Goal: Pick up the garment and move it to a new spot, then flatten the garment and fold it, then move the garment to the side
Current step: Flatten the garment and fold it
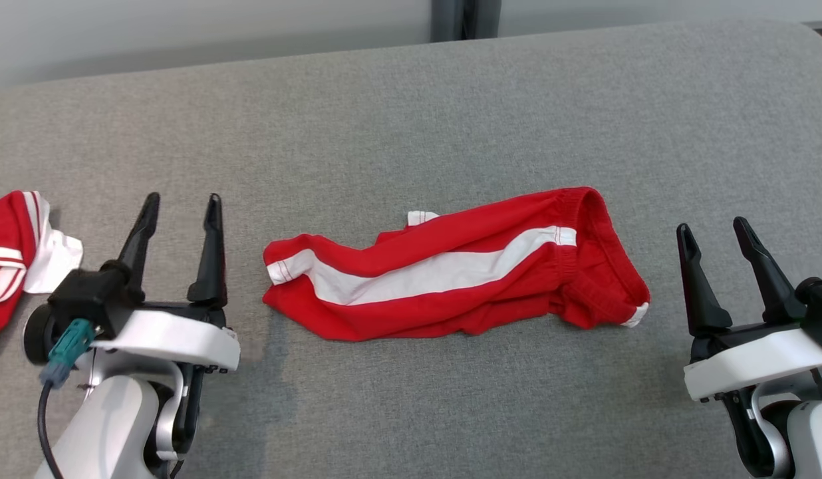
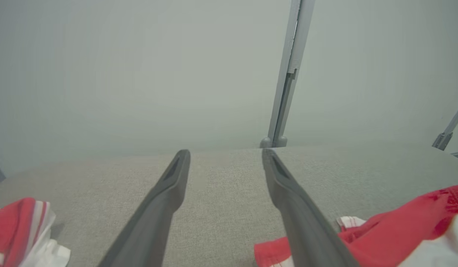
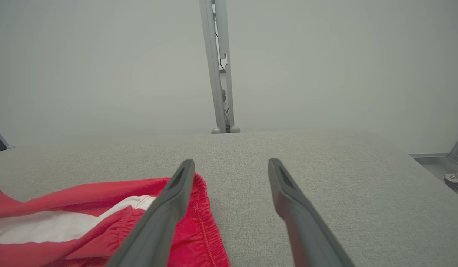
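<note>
Red shorts (image 1: 451, 273), one item, lying mid-table (image 1: 411, 120).
Long axis running left–right, waistband pointing right, leg hem left; left gripper (image 1: 183, 197) and right gripper (image 1: 711, 226) flanking it, apart from it, both standing wide, gripping nothing.

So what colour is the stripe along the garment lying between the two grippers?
White: a lengthwise stripe on the red garment, clearest in the head view.

The far desk (image 1: 411, 100) lies open to me; the red shorts (image 1: 451, 273) block the middle, and a second red garment (image 1: 12, 253) crowds the left edge.
</note>
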### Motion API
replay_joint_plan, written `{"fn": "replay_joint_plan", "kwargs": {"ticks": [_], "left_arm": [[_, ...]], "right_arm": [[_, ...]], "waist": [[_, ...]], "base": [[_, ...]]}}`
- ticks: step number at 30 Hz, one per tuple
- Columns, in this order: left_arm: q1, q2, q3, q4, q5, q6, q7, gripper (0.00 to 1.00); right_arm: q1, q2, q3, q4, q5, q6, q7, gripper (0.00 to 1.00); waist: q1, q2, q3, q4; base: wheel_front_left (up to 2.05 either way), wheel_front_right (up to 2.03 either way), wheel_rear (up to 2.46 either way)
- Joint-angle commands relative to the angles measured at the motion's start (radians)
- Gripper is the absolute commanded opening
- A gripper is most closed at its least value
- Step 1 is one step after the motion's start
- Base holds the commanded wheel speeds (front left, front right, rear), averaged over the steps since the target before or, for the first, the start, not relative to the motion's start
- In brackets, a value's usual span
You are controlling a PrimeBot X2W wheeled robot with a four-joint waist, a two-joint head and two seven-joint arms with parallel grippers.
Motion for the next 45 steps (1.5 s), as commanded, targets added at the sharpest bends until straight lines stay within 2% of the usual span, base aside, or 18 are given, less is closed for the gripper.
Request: {"fn": "replay_joint_plan", "kwargs": {"ticks": [1,6,12,28,36,45], "left_arm": [[0.031,-0.003,0.022,-0.029,0.009,0.024,-0.024,1.00],[0.102,-0.006,0.042,-0.087,0.023,0.056,-0.045,1.00],[0.183,0.011,0.032,-0.119,0.039,0.073,-0.045,1.00],[0.211,0.011,-0.008,-0.117,0.036,0.072,-0.015,1.00],[0.185,0.020,-0.015,-0.114,0.033,0.057,-0.010,1.00],[0.094,0.016,-0.062,-0.056,-0.008,-0.020,0.094,1.00]], "right_arm": [[-0.004,-0.011,0.001,-0.001,-0.008,0.000,0.002,1.00],[0.015,-0.013,0.012,0.002,-0.019,0.000,0.011,1.00],[0.046,-0.012,0.025,-0.004,-0.027,0.000,0.023,1.00],[0.084,-0.008,0.016,-0.036,-0.030,0.000,0.051,1.00],[0.070,-0.010,0.021,-0.046,-0.023,0.000,0.054,1.00],[0.050,-0.007,0.034,-0.041,-0.019,0.000,0.048,1.00]], "waist": [[0.0000,-0.0001,-0.019,0.015],[0.0000,-0.0001,-0.057,0.031],[0.0000,-0.0001,-0.094,0.037],[0.0000,-0.0001,-0.114,0.045],[0.0000,-0.0001,-0.097,0.035],[0.0000,-0.0001,-0.049,0.004]], "base": [[0.00,0.00,0.00],[0.00,0.00,0.00],[0.00,0.00,0.00],[0.00,0.00,0.00],[0.00,0.00,0.00],[0.00,0.00,0.00]]}}
